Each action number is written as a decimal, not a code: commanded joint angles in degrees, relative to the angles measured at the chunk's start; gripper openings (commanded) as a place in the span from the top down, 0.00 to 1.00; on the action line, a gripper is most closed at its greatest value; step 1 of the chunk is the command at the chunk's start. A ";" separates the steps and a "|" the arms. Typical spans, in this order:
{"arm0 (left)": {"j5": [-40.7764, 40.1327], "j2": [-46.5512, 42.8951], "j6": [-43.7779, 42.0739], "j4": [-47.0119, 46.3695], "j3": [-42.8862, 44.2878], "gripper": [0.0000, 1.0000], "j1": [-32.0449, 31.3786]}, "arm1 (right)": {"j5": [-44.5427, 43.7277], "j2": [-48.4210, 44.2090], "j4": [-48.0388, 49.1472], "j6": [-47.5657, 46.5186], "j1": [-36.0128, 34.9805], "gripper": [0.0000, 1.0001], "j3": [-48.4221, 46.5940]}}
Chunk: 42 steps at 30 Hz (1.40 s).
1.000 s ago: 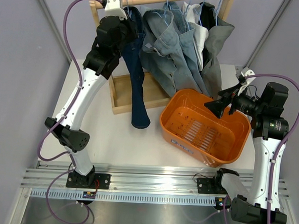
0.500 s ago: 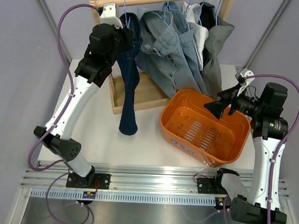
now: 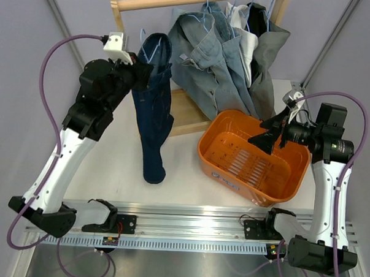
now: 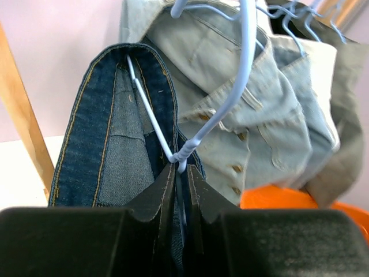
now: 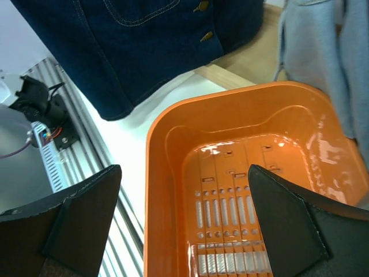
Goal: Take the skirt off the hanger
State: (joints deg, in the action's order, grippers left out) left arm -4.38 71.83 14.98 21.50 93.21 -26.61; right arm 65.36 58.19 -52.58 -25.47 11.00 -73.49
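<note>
The dark navy denim skirt (image 3: 154, 112) hangs long and limp from the pale-blue wire hanger (image 3: 144, 37), clear of the wooden rail, its hem near the table. My left gripper (image 3: 139, 72) is shut on the hanger's wire at its neck. In the left wrist view the hanger (image 4: 193, 135) runs out of the closed left gripper (image 4: 181, 167), with the skirt's waistband (image 4: 109, 144) draped over it. My right gripper (image 3: 268, 133) is open and empty above the orange basket; the right wrist view shows this gripper (image 5: 184, 190) and the skirt (image 5: 144, 46) at the top.
The wooden rack's round rail (image 3: 179, 0) at the back still carries a grey-blue denim jacket (image 3: 207, 53) and a grey garment (image 3: 271, 62) on hangers. The rack's wooden base (image 3: 186, 117) lies behind the skirt. An orange basket (image 3: 232, 180) stands at the right.
My left arm has drawn the hanger and skirt off the rail, toward the left and the near side. The skirt now hangs free. My right gripper has shifted slightly left.
</note>
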 commanded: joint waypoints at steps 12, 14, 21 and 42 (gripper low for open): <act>9.91 -5.83 2.15 -6.20 -4.44 1.00 2.53 | 1.26 2.19 0.54 -0.19 -7.31 0.01 -2.36; 11.41 -5.39 2.68 -6.20 -4.53 1.00 2.62 | 1.08 2.10 0.55 -0.28 -7.58 0.00 -2.01; 21.58 -7.93 2.68 -4.36 -8.13 1.00 3.41 | 0.82 1.57 1.33 0.25 -9.59 0.00 -0.42; 51.67 -18.11 5.66 6.19 -21.89 1.00 3.58 | 0.91 17.83 9.33 -7.83 -31.91 0.00 -9.83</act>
State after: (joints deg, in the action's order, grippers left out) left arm 42.94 58.96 16.60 28.51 76.49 -23.14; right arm 65.60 75.57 -45.30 -31.75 -18.37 -81.30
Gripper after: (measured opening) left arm 0.140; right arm 0.993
